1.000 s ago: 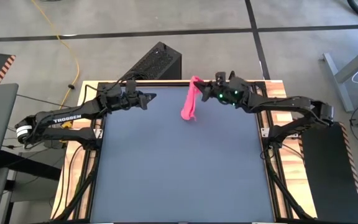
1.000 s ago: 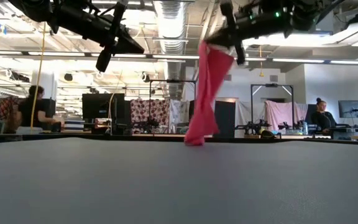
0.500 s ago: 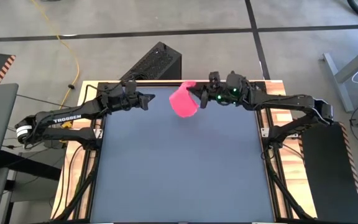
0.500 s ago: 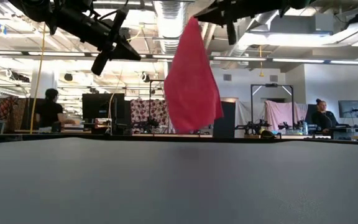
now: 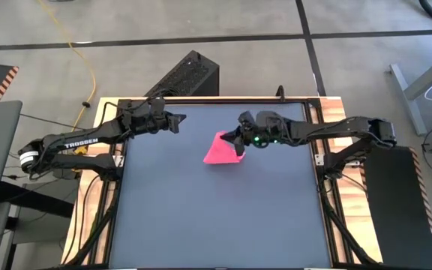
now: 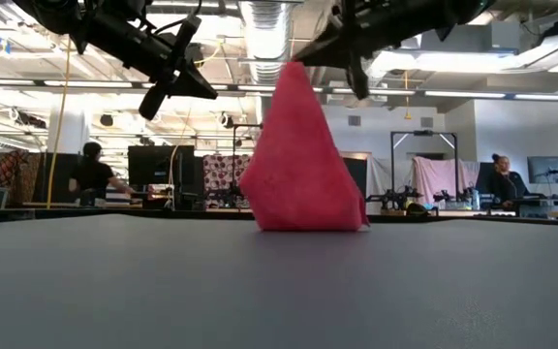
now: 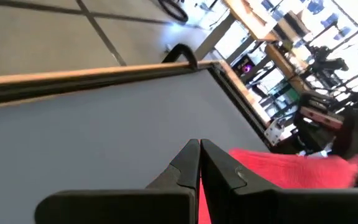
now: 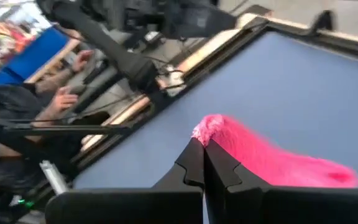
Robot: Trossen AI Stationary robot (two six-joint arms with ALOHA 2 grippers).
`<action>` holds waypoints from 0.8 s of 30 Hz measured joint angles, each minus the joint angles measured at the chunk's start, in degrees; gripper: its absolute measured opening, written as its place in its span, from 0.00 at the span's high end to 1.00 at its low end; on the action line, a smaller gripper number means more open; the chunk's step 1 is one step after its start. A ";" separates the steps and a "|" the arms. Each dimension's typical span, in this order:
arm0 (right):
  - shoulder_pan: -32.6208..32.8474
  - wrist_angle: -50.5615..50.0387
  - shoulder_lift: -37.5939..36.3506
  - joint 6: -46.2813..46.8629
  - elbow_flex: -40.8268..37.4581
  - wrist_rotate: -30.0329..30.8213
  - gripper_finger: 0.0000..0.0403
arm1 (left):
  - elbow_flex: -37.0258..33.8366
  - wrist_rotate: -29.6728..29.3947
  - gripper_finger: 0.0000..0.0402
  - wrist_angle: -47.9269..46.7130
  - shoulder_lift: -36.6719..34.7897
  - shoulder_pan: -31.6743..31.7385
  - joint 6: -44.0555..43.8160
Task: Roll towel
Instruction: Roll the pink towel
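Left gripper (image 5: 180,118): clenched, empty, hovering well apart from the towel.
Towel (image 5: 222,148): one, pinched at its top corner, hanging below the right gripper, lower edge touching the surface (image 5: 216,217).
Right gripper (image 5: 236,138): grasping the towel.
Step advice: lower and drag gently so the cloth spreads flat, uncreased.
Count: two grippers, one towel.

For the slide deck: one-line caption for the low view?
Right gripper holds the pink towel by one corner, its lower edge on the mat; left gripper waits shut.

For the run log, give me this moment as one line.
towel: corner pinched up, lower edge on mat | right end effector: shut on towel | left end effector: shut, empty, hovering apart
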 joint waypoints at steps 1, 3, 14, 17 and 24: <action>0.47 -0.21 0.21 0.79 -0.17 -0.06 0.96 | 0.00 0.08 1.00 -0.20 0.00 0.00 -0.14; 1.58 2.54 1.50 2.68 -0.09 -0.05 0.96 | 0.00 0.20 1.00 -0.67 0.02 -0.02 -0.31; 9.48 5.38 9.26 10.51 -0.15 2.27 0.96 | 0.00 3.13 1.00 -6.91 0.04 -0.27 -1.22; 11.50 7.83 11.69 13.05 -0.10 4.39 0.96 | -0.04 3.17 1.00 -8.50 0.04 -0.31 -1.37; 15.32 10.89 16.92 17.71 -0.12 6.17 0.96 | -0.04 5.98 1.00 -8.72 0.04 -0.31 -2.23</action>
